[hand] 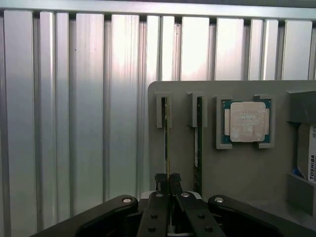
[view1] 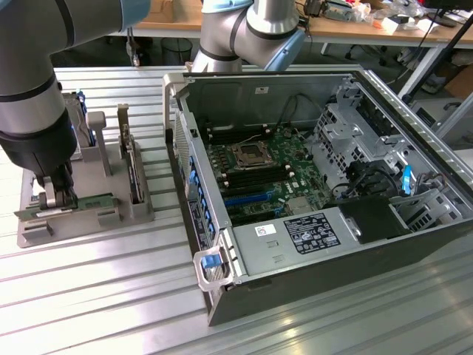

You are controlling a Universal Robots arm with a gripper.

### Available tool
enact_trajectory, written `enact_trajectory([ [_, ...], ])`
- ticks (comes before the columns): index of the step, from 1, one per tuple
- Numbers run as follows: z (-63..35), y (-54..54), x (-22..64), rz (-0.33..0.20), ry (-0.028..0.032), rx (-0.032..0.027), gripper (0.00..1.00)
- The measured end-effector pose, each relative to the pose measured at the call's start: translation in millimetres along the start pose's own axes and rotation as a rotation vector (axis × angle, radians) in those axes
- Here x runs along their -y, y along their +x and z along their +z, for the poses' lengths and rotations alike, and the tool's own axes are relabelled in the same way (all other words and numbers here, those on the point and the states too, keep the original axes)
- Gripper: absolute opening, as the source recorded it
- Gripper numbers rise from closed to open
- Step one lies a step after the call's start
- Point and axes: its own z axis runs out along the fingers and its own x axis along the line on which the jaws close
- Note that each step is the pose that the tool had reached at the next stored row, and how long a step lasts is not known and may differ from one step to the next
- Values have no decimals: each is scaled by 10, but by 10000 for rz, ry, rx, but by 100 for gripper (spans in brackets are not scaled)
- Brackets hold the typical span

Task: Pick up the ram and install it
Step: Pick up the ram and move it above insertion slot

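Found the gripper [view1: 53, 194] at the exterior view's left, pointed straight down over the grey holder [view1: 103, 216]. Held the jaws narrow, pinched on the ram [hand: 167, 143] across its 2 flat faces, with fingertips [hand: 160, 178] pressed to either side of the thin upper edge. Saw it on edge just above its slot, already lifted clear. Judged that upright stance a way to leave room on both sides for the fingers.

Just beside it, in a parallel slot, noted a 2nd stick [hand: 198, 143], untouched. Beyond that, spotted a square processor [hand: 246, 121] laid flat in a corner-framed pocket, and a drive [hand: 309, 158] standing in its own bay. Also made out a wider card [view1: 135, 166] upright on the same holder, nearer the exterior view's right.

Further right, well apart from the holder, noted the open case [view1: 414, 244] laid on its side with the lid off, presumably to turn the board [view1: 292, 159] face up for a straight push from above. Saw long black memory slots [view1: 251, 180] beside the socket [view1: 247, 154], bare as far as could be told.
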Motion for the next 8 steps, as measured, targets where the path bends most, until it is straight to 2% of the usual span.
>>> enact_trajectory([
  [8,-28,0,0,1,0,0,12],
])
